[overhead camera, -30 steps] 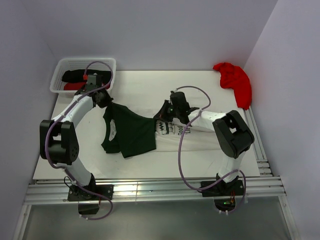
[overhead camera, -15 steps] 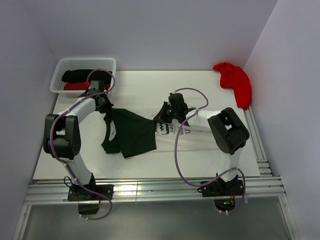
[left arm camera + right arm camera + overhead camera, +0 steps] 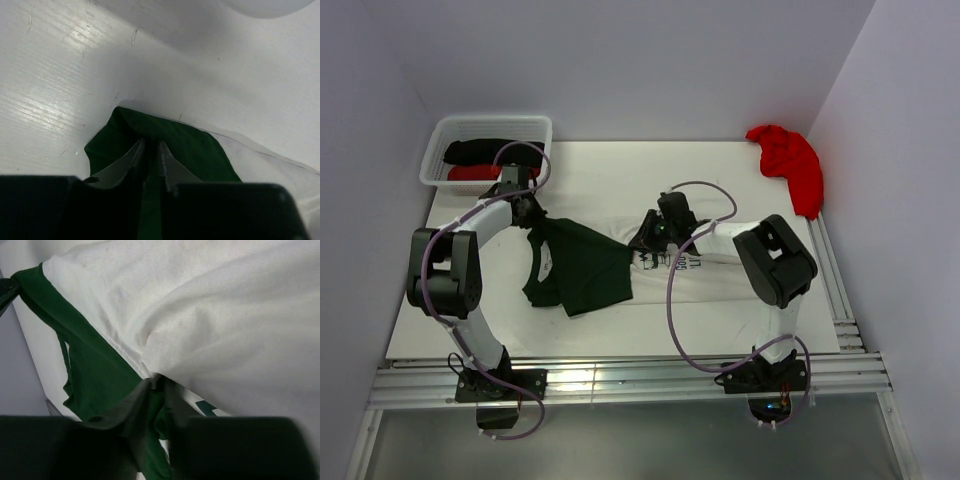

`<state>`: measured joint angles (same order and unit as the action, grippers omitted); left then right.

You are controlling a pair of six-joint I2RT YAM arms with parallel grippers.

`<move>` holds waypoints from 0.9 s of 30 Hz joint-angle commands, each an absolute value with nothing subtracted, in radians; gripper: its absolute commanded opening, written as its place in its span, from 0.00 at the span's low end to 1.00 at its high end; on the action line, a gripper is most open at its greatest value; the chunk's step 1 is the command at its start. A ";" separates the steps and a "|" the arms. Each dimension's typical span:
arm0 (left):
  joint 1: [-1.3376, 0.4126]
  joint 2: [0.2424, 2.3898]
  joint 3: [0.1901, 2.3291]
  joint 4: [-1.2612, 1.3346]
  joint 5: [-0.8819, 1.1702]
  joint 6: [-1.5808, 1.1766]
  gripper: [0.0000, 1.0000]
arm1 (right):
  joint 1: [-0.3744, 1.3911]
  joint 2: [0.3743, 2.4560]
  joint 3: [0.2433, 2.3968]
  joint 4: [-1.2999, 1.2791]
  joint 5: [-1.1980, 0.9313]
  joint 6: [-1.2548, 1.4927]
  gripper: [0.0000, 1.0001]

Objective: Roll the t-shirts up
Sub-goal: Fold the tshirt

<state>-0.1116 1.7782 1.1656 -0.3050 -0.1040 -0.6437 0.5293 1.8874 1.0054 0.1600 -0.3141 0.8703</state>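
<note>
Releases the green sleeve of the t-shirt (image 3: 582, 268) from the left gripper (image 3: 149, 146), elbow doubled back, forearm angled toward the far edge. Loosens the right gripper at the green-white seam, forearm stretched leftward, low. Lies spread across the middle of the table (image 3: 610, 170).

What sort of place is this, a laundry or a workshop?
Probably a robotics test bench: a left arm and right arm bolted to a metal rail at a white table's edge, plain walls around, plus a green-and-white t-shirt and a basket of clothes to practise on.
</note>
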 commanded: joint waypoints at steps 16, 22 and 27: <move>-0.153 1.439 0.939 -0.325 0.048 -0.738 0.59 | 0.349 1.692 1.075 -0.152 -0.069 0.649 0.32; -0.305 1.388 0.806 -0.243 0.032 -0.848 0.60 | 0.262 1.778 1.140 -0.288 0.079 0.647 0.00; -0.348 1.460 0.776 -0.206 0.006 -0.868 0.59 | 0.206 1.804 1.146 -0.374 0.182 0.678 0.00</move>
